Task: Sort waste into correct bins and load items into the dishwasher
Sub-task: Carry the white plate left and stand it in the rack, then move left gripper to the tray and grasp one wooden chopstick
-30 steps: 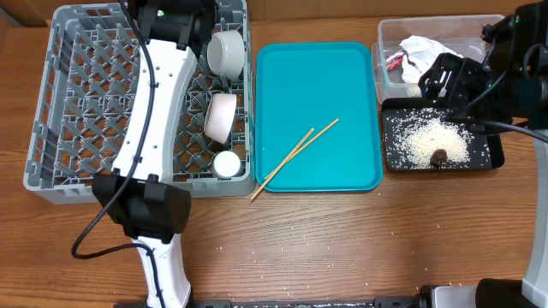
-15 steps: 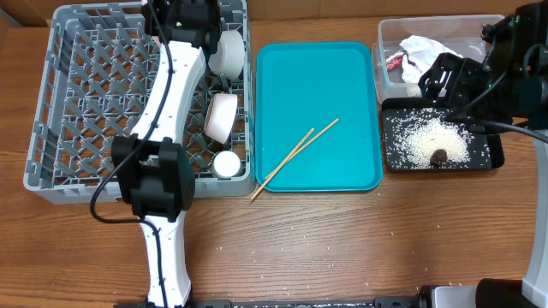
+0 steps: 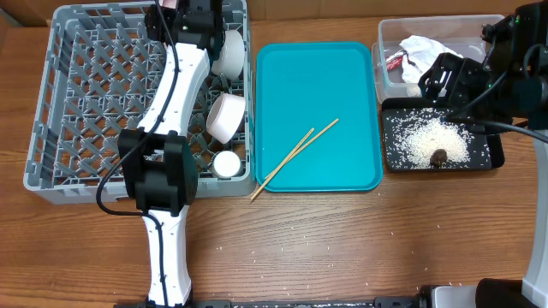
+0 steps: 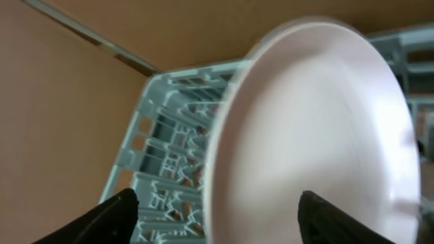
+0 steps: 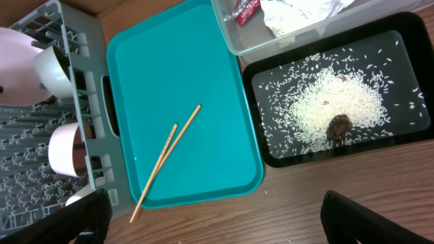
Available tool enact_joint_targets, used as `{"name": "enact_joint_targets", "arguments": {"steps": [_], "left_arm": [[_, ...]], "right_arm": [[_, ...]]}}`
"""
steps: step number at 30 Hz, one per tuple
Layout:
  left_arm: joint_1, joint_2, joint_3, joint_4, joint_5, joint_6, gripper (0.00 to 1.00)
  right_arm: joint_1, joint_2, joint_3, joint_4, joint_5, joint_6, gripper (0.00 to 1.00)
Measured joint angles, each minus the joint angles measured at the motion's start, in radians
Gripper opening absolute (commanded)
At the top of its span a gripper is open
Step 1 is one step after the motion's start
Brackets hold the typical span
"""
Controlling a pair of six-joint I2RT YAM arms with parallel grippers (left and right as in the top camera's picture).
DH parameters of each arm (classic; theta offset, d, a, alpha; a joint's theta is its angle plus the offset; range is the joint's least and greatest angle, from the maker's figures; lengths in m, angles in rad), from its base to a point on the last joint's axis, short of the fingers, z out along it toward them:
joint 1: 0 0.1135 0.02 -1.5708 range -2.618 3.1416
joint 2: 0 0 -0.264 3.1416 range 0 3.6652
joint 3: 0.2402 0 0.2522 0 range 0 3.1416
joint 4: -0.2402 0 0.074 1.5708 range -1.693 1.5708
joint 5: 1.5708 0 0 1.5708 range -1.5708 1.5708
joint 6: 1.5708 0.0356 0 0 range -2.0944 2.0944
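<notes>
Left of the teal tray [image 3: 317, 94], the left gripper [image 4: 217, 200] is holding its fingers spread apart, seemingly clear of the blurred white plate [image 4: 319, 122] standing upright in the grey dish rack [image 3: 43, 128]. The chopsticks [image 3: 295, 152] are lying on the tray. Right of it, the right gripper [image 5: 227, 220] is hovering wide open and empty by the black tray [image 3: 492, 158] of rice [image 3: 428, 137].

We find a white dish [image 4: 319, 129], blurred and standing on edge at a corner of the grey rack [image 4: 169, 156]. The left gripper [image 4: 224, 220] has its jaws spread. One finger [image 4: 115, 217] stands clear of the rim; the other overlaps the dish's face, contact undetermined.
</notes>
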Motion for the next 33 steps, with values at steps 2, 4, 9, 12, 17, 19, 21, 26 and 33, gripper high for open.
{"name": "enact_joint_targets", "arguments": {"steps": [2,4,9,12,17,19,21,26,33], "left_arm": [[0.000,0.000,0.018,-0.074,0.034,-0.011,0.76],[0.000,0.000,0.071,-0.172,0.086,-0.034,0.77],[-0.002,0.000,0.312,-0.363,0.226,-0.084,0.83],[-0.019,-0.016,0.442,-0.502,0.353,-0.093,0.85],[-0.134,-0.055,0.492,-0.783,0.836,-0.065,0.79],[-0.175,-0.056,0.449,-0.832,0.932,-0.047,0.79],[-0.233,-0.061,0.339,-0.840,1.004,-0.018,0.78],[-0.337,-0.057,0.087,-0.748,1.020,0.050,0.77],[-0.379,-0.056,-0.243,-0.501,0.980,0.076,0.68]], "right_arm": [[0.000,0.000,0.000,0.000,0.000,0.000,1.00],[0.000,0.000,0.000,-0.001,0.000,0.000,1.00],[0.000,0.000,0.000,0.000,0.000,-0.001,1.00],[0.000,0.000,0.000,0.000,0.000,0.000,1.00],[0.000,0.000,0.000,0.001,0.000,0.000,1.00],[0.000,0.000,0.000,0.000,0.000,0.000,1.00],[0.000,0.000,0.000,0.000,0.000,0.000,1.00],[0.000,0.000,0.000,-0.001,0.000,0.000,1.00],[0.000,0.000,0.000,-0.001,0.000,0.000,1.00]]}}
